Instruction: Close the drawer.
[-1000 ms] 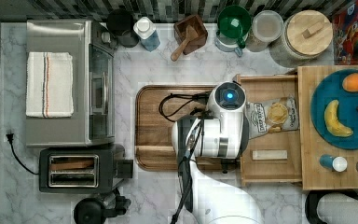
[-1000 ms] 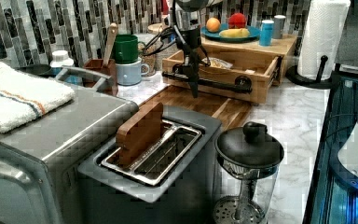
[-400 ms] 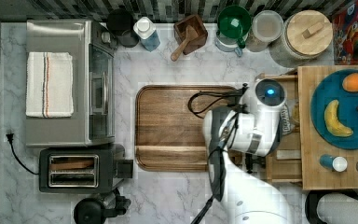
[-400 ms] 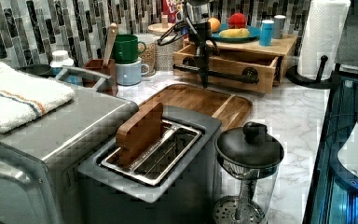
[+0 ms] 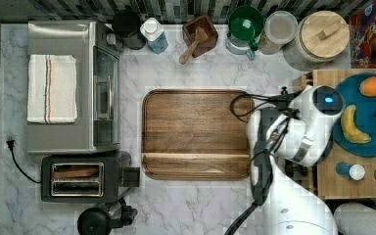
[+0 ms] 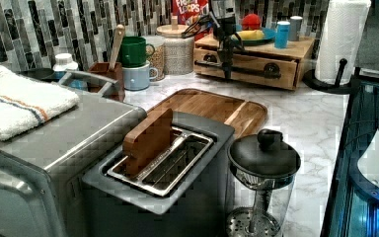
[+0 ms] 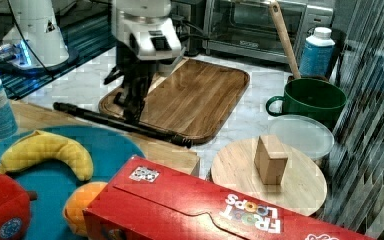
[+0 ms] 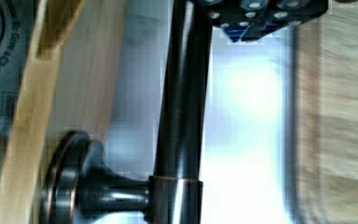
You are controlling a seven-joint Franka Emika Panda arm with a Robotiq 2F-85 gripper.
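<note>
The drawer (image 6: 246, 64) is a light-wood box under the slab that bears the blue plate. Its front sits close to flush with the unit in the left view. A dark bar handle (image 6: 256, 71) runs across the front, and it also crosses the right view (image 7: 110, 120) and the wrist view (image 8: 182, 116). My gripper (image 6: 225, 74) hangs straight down at the middle of this bar, shut, with nothing between its fingers. Its tips (image 8: 261, 16) rest against the bar on the side facing the cutting board. From above, my arm (image 5: 298, 132) covers the drawer front.
The dark cutting board (image 5: 196, 134) lies just in front of the drawer. A toaster oven (image 5: 71, 85) and toaster (image 5: 78, 178) stand on the top view's left. Mugs and jars (image 5: 245, 24) line the back wall. A paper towel roll (image 6: 343, 39) stands beside the drawer unit.
My arm has moved toward the top view's right, pushing the drawer in under the slab. The drawer's inside and its contents have mostly gone out of sight.
</note>
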